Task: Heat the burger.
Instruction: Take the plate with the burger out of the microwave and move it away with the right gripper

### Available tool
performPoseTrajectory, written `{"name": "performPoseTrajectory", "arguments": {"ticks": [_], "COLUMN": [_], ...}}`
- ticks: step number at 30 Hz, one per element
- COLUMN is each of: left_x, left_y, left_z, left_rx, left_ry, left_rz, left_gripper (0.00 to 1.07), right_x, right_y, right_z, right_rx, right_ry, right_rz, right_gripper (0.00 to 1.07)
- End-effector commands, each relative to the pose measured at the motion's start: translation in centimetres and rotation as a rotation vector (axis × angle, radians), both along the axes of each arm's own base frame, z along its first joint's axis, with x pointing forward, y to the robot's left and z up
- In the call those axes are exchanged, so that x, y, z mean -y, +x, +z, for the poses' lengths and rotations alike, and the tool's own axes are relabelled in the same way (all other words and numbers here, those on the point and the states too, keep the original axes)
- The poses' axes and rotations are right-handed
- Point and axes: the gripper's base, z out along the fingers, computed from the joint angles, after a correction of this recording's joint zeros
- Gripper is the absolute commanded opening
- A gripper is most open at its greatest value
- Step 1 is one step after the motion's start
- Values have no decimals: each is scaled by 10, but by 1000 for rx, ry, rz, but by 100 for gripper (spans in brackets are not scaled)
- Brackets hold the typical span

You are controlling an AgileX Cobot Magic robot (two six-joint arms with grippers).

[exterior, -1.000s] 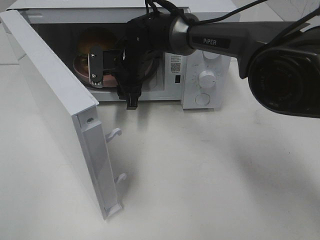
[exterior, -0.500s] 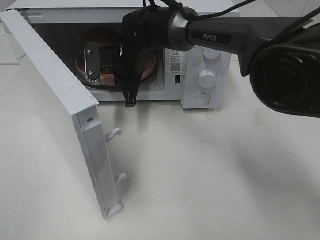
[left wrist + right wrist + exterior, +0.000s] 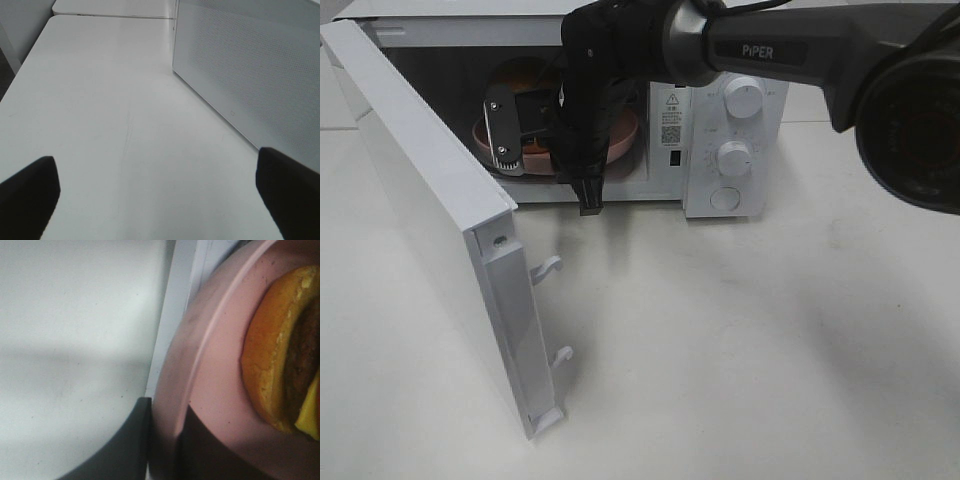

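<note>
My left claw (image 3: 155, 200) hangs over bare table beside the perforated outer face of the microwave's open door, its two fingers spread as wide as they go and holding nothing. Further right, my right claw (image 3: 545, 135) reaches into the microwave's mouth, its fingers pressed together on the rim of the pink plate (image 3: 200, 365), one pad above the lip and one below. The burger (image 3: 280, 355) sits on that plate, just inside the microwave's cavity (image 3: 450, 75), behind the claw and clear of my fingers. I judge the step in hand to be taking the plate out, so I should keep it level and draw it out of the microwave. The burger stands upright, its stack of bun, patty and cheese running vertically from the plate; being round, it has no facing I can name.
</note>
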Motion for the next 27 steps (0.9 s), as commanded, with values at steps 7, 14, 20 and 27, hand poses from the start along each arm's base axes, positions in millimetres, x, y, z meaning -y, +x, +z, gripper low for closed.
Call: {"name": "performPoseTrajectory", "arguments": {"ticks": [7, 14, 20, 27], "left_x": [0, 0, 0, 0], "left_y": [0, 0, 0, 0], "left_z": [0, 0, 0, 0], "left_rx": [17, 17, 17, 17], "left_ry": [-5, -5, -5, -5], "left_rz": [5, 5, 5, 5], "left_gripper": [100, 100, 100, 100], "right_x": [5, 9, 15, 29], "right_y": [-15, -26, -36, -48], "right_z": [18, 26, 28, 34], "right_rx": [74, 105, 114, 141], "right_ry": [16, 30, 57, 70], "right_rz": [144, 232, 238, 277], "right_gripper": [0, 0, 0, 0]}}
